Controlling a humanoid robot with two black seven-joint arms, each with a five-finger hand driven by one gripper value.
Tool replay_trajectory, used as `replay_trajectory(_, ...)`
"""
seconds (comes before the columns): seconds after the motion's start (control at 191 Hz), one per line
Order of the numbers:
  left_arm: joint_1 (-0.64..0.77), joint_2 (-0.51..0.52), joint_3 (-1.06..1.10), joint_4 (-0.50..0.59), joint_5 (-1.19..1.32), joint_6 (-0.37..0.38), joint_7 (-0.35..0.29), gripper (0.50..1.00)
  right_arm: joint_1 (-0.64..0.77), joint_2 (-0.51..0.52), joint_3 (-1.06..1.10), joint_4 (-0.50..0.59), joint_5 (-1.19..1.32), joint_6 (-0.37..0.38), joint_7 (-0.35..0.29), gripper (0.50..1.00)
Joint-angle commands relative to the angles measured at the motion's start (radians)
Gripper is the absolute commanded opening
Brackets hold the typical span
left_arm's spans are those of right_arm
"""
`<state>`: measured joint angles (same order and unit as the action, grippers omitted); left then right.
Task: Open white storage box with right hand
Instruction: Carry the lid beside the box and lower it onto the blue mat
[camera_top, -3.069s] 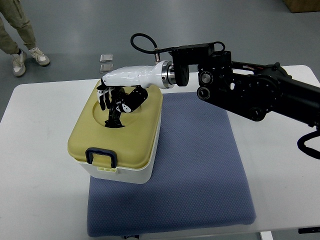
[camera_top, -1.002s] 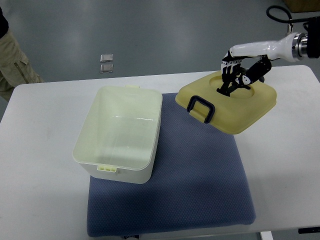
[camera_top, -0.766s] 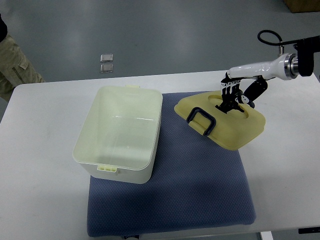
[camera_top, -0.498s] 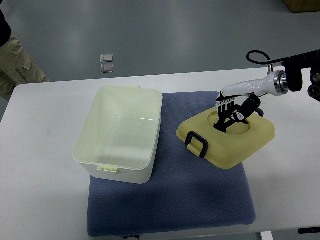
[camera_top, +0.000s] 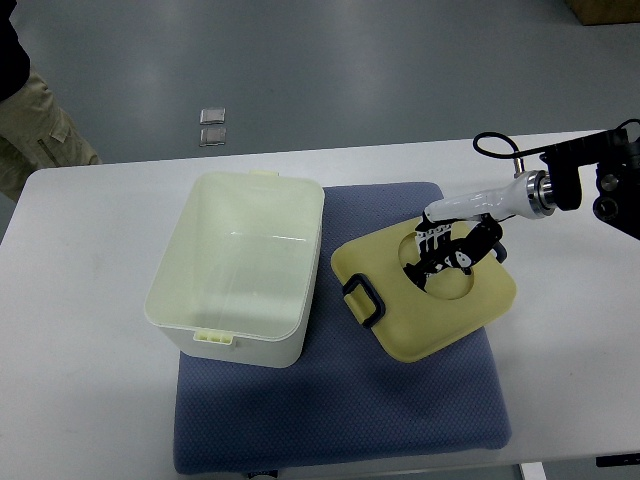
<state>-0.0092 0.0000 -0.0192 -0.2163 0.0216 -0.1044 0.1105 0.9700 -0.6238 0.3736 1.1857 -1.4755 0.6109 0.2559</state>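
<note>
The white storage box (camera_top: 262, 346) stands open and empty on the left part of the blue mat (camera_top: 340, 400). Its yellow lid (camera_top: 440, 318) is held above the mat to the right of the box, with its dark clip handle (camera_top: 362, 298) facing the box. My right hand (camera_top: 442, 256) reaches in from the right edge. Its fingers are curled into the round recess in the top of the lid and grip it there. The lid looks nearly flat, still above the mat. The left arm is out of view.
The mat lies on a white table (camera_top: 90, 300). A person's leg (camera_top: 40, 120) shows at the top left corner, off the table. Two small square items (camera_top: 212, 125) lie on the floor beyond the table.
The lid was lifted off the box and carried right. Over the last second my right hand has been bringing it down and leftward toward the mat, closer to the box.
</note>
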Motion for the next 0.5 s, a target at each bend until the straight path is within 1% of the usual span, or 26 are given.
replay_trajectory(0.0, 0.0, 0.0, -0.001, 0.0, 0.0, 0.0, 0.0, 1.0, -0.011, 0.012, 0.004, 0.0, 0.003, 0.0, 0.002, 0.5)
replay_trajectory(0.205, 0.0, 0.0, 0.001, 0.001, 0.0, 0.0, 0.0, 1.0, -0.036, 0.047, 0.008, 0.002, 0.009, 0.0, 0.002, 0.5)
replay_trajectory(0.21, 0.0, 0.0, 0.001, 0.001, 0.0, 0.0, 0.0, 1.0, -0.037, 0.049, 0.008, 0.002, 0.011, 0.0, 0.003, 0.545)
replay_trajectory(0.215, 0.0, 0.0, 0.001, 0.001, 0.0, 0.0, 0.0, 1.0, -0.037, 0.049, 0.008, 0.002, 0.011, 0.0, 0.003, 0.545)
replay_trajectory(0.22, 0.0, 0.0, 0.001, 0.001, 0.0, 0.0, 0.0, 1.0, -0.04, 0.05, 0.008, 0.002, 0.012, 0.0, 0.003, 0.61)
replay_trajectory(0.226, 0.0, 0.0, 0.001, 0.001, 0.0, 0.0, 0.0, 1.0, -0.04, 0.05, 0.008, 0.002, 0.012, 0.0, 0.003, 0.611)
replay_trajectory(0.231, 0.0, 0.0, 0.001, 0.001, 0.0, 0.0, 0.0, 1.0, -0.043, 0.052, 0.008, 0.002, 0.012, 0.0, 0.003, 0.676)
replay_trajectory(0.241, 0.0, 0.0, 0.001, 0.001, 0.0, 0.0, 0.0, 1.0, -0.043, 0.052, 0.008, 0.002, 0.012, 0.0, 0.003, 0.676)
replay_trajectory(0.247, 0.0, 0.0, 0.001, 0.0, 0.0, 0.0, 0.0, 1.0, -0.048, 0.053, 0.008, 0.002, 0.014, 0.0, 0.003, 0.739)
replay_trajectory(0.252, 0.0, 0.0, 0.001, 0.0, 0.0, 0.0, 0.0, 1.0, -0.048, 0.053, 0.008, 0.002, 0.014, 0.0, 0.003, 0.74)
replay_trajectory(0.262, 0.0, 0.0, 0.001, 0.001, 0.0, 0.0, 0.0, 1.0, -0.056, 0.055, 0.008, 0.002, 0.015, 0.0, 0.003, 0.825)
replay_trajectory(0.273, 0.0, 0.0, 0.001, 0.001, 0.0, 0.0, 0.0, 1.0, -0.056, 0.055, 0.008, 0.002, 0.015, 0.0, 0.003, 0.825)
replay_trajectory(0.278, 0.0, 0.0, -0.001, 0.001, 0.0, 0.0, 0.0, 1.0, -0.06, 0.056, 0.008, 0.002, 0.015, 0.0, 0.003, 0.852)
replay_trajectory(0.283, 0.0, 0.0, -0.001, 0.001, 0.0, 0.0, 0.0, 1.0, -0.06, 0.056, 0.008, 0.002, 0.015, 0.0, 0.003, 0.852)
replay_trajectory(0.289, 0.0, 0.0, 0.001, 0.001, 0.0, 0.0, 0.0, 1.0, -0.062, 0.058, 0.008, 0.002, 0.015, 0.0, 0.002, 0.87)
replay_trajectory(0.294, 0.0, 0.0, 0.001, 0.001, 0.0, 0.0, 0.0, 1.0, -0.062, 0.058, 0.008, 0.002, 0.015, 0.0, 0.002, 0.87)
replay_trajectory(0.299, 0.0, 0.0, 0.001, 0.0, 0.0, 0.0, 0.0, 1.0, -0.065, 0.061, 0.008, 0.002, 0.015, 0.0, 0.002, 0.885)
replay_trajectory(0.31, 0.0, 0.0, 0.001, 0.001, 0.0, 0.0, 0.0, 1.0, -0.066, 0.062, 0.01, 0.0, 0.017, 0.0, 0.003, 0.895)
replay_trajectory(0.352, 0.0, 0.0, 0.001, 0.001, 0.0, 0.0, 0.0, 1.0, -0.073, 0.072, 0.01, 0.0, 0.017, 0.0, 0.003, 0.913)
replay_trajectory(0.414, 0.0, 0.0, 0.001, 0.001, 0.0, 0.0, 0.0, 1.0, -0.082, 0.078, 0.019, -0.004, 0.018, 0.0, 0.003, 0.926)
replay_trajectory(0.493, 0.0, 0.0, 0.001, 0.003, 0.0, 0.0, 0.0, 1.0, -0.094, 0.09, 0.056, -0.009, 0.02, 0.0, 0.003, 0.926)
